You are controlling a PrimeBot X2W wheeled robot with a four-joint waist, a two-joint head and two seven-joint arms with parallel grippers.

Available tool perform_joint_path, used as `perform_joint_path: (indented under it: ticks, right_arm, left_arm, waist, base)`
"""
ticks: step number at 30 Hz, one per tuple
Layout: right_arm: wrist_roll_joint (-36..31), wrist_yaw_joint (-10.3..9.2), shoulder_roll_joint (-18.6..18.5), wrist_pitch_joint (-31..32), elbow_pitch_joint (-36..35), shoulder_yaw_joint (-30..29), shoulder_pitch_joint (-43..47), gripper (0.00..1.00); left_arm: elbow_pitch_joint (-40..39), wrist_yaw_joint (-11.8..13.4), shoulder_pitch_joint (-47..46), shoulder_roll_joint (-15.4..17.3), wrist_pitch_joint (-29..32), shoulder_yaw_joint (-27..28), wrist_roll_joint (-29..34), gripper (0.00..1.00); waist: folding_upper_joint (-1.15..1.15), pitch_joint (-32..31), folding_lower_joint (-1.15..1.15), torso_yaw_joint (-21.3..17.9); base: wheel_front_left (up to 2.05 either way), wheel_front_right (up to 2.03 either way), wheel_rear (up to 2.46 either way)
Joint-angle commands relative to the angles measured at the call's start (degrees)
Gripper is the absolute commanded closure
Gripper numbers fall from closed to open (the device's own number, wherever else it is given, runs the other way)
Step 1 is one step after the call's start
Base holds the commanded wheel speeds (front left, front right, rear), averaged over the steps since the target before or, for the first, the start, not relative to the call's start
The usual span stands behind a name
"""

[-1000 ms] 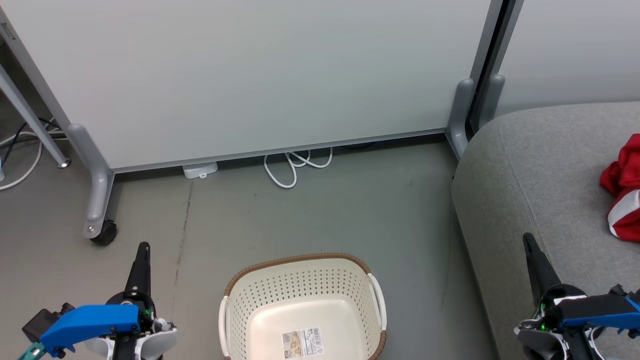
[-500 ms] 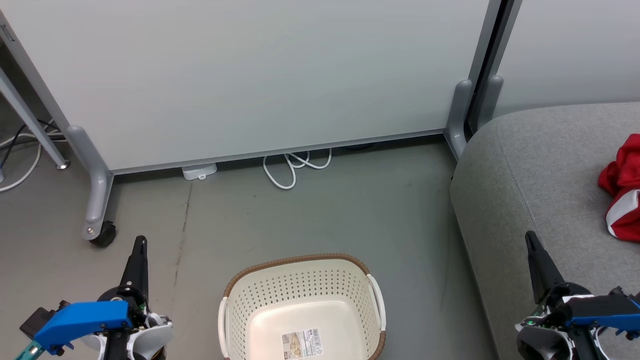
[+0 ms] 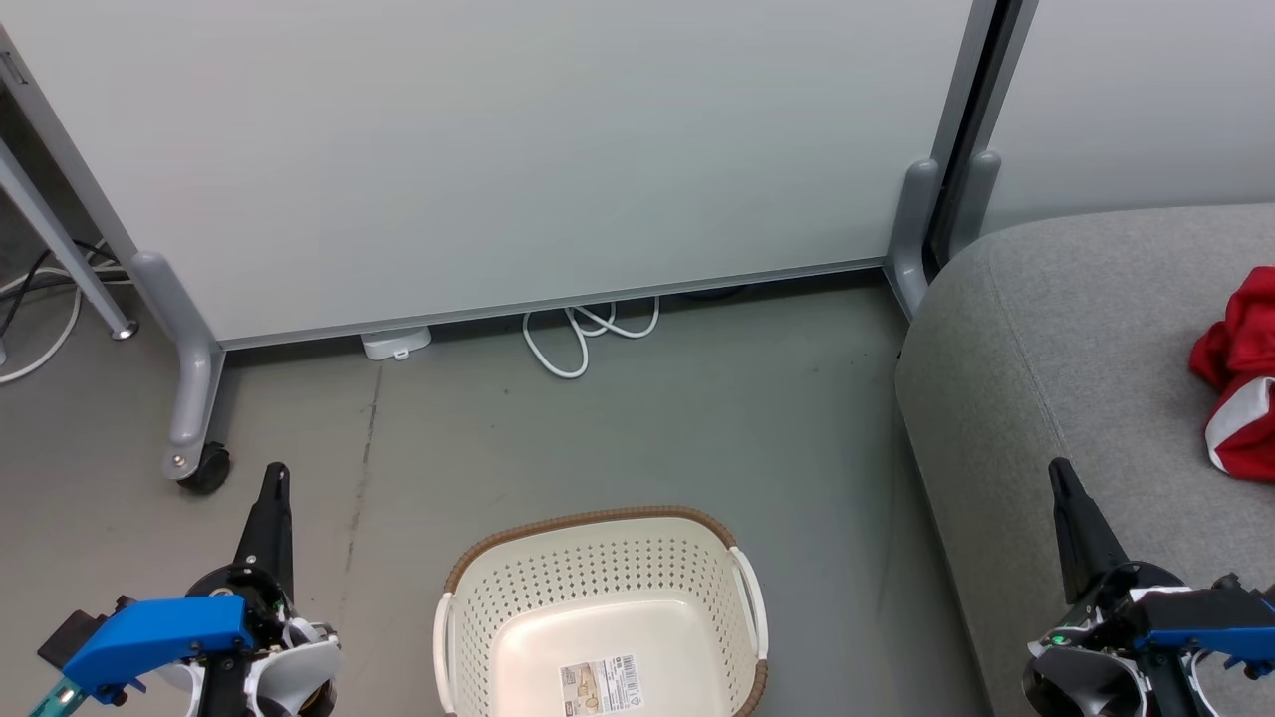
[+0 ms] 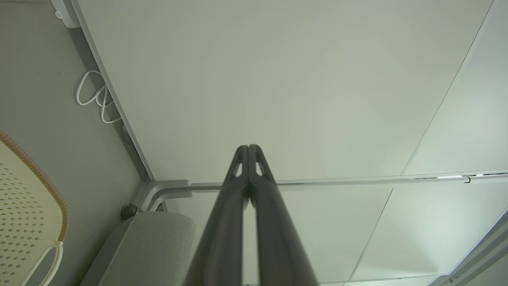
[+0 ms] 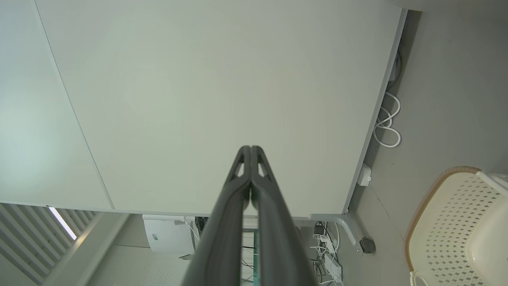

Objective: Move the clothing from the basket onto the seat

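Note:
The cream perforated basket (image 3: pixel 598 607) with a brown rim sits on the floor at bottom centre, holding just a label on its base. Red clothing (image 3: pixel 1235 368) with white trim lies on the grey seat (image 3: pixel 1056 329) at the right edge. My left gripper (image 3: pixel 275 472) is shut, left of the basket, holding nothing. My right gripper (image 3: pixel 1058 466) is shut over the seat's front part, also holding nothing. In the left wrist view the shut fingers (image 4: pixel 249 147) point at a white panel, with the basket (image 4: pixel 24 198) at the left. The right wrist view has shut fingers (image 5: pixel 251 147) and the basket (image 5: pixel 448 222) at lower right.
A white partition panel (image 3: pixel 498 149) on grey wheeled feet (image 3: pixel 194 438) stands behind the basket. White cable loops (image 3: pixel 583 334) lie on the grey floor (image 3: pixel 647 418) under its lower edge. More cables (image 3: pixel 40 299) trail at far left.
The camera has shifted slightly, so the whole picture sits a little lower. Both grippers stay shut and have turned a little.

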Motion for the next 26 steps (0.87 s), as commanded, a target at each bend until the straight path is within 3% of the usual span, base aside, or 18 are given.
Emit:
perform_joint_path:
  ticks: [1, 26]
  right_arm:
    - [0.1, 0.02, -0.1, 0.2, -0.2, -0.1, -0.8, 1.0]
    - [0.1, 0.02, -0.1, 0.2, -0.2, -0.1, -0.8, 1.0]
  left_arm:
    - [-0.2, -0.2, -0.5, -0.1, 0.2, 0.1, -0.1, 1.0]
    - [-0.2, -0.2, -0.5, -0.1, 0.2, 0.1, -0.1, 1.0]
  waist:
    - [0.0, 0.0, 0.0, 0.0]
    - [0.0, 0.0, 0.0, 0.0]
  base:
    - [0.0, 0.0, 0.0]
    - [0.0, 0.0, 0.0]
